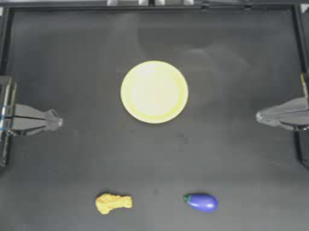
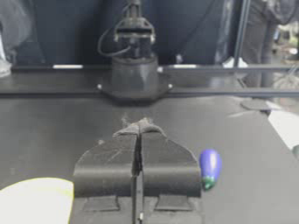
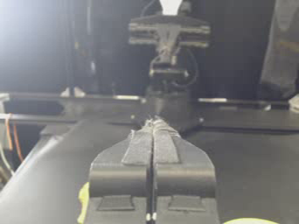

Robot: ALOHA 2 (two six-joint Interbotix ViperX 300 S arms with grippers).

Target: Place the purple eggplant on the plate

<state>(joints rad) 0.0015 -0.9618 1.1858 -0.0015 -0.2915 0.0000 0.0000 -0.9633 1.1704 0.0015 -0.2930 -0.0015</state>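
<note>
The purple eggplant [image 1: 201, 202] lies on the table near the front edge, right of centre, its green stem cap pointing left; the left wrist view shows the eggplant [image 2: 210, 168] beside that arm's jaws. The pale-yellow plate [image 1: 154, 92] sits in the middle of the table with nothing on it, and its rim [image 2: 35, 199] shows in the left wrist view. My left gripper [image 1: 57, 121] is parked at the left edge, shut and holding nothing. My right gripper [image 1: 259, 117] is parked at the right edge, also shut and holding nothing. Both are far from the eggplant.
A lumpy yellow-orange piece [image 1: 112, 202] lies near the front edge, left of the eggplant. The dark table is bordered by a raised frame [image 1: 154, 6] along the back and sides.
</note>
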